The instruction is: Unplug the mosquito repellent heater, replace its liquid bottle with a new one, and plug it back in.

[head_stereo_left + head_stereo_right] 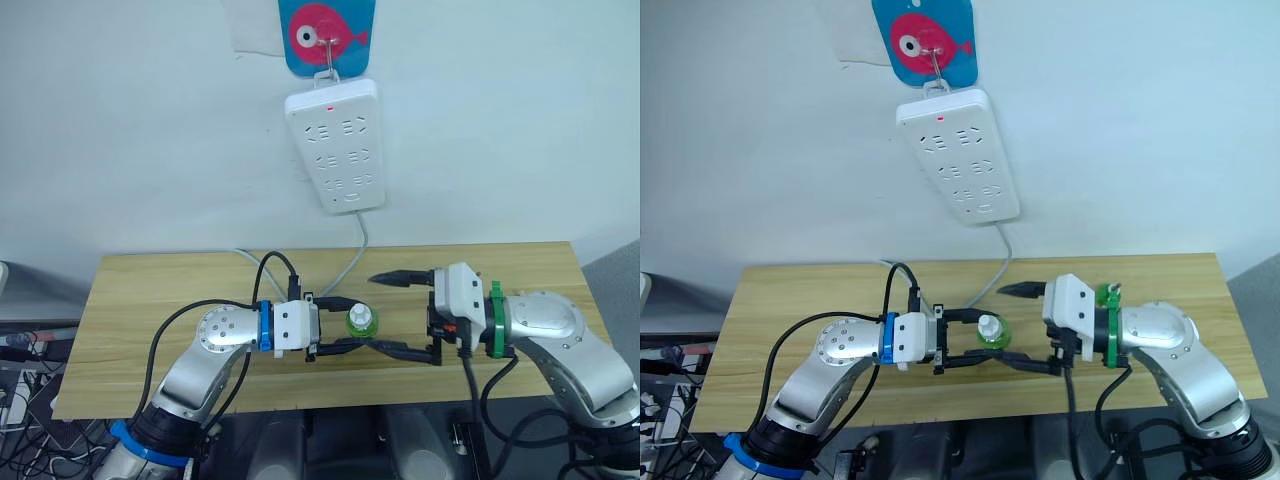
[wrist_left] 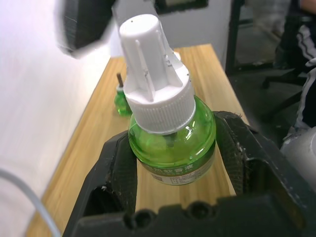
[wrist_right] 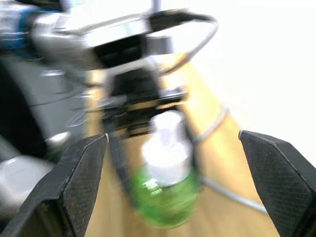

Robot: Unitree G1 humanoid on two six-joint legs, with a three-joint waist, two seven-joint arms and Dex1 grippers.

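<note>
On the light wooden counter (image 1: 150, 290), the left end effector (image 1: 345, 323) holds a small green translucent liquid bottle with a ribbed white plastic cap (image 1: 362, 321), its two black fingers (image 2: 118, 168) closed against the bottle's round body on either side; the bottle stands upright between them, cap up. The right end effector (image 1: 395, 315) faces it from the other side with its black fingers (image 3: 79, 173) spread wide, both raised above the counter, one toward the wall and the other toward the front, its tip reaching just beside the left end effector's front finger near the bottle, though contact cannot be judged. In the left wrist view a second small green bottle with a dark wick and no cap (image 2: 121, 96) stands farther along the counter, well apart from the held one. On the pale wall above the counter hangs a long white multi-socket power strip (image 1: 335, 145) with a small red light, suspended from a hook on a blue card with a pink fish (image 1: 326, 35), and its grey cable (image 1: 352, 255) runs down to the counter.
</note>
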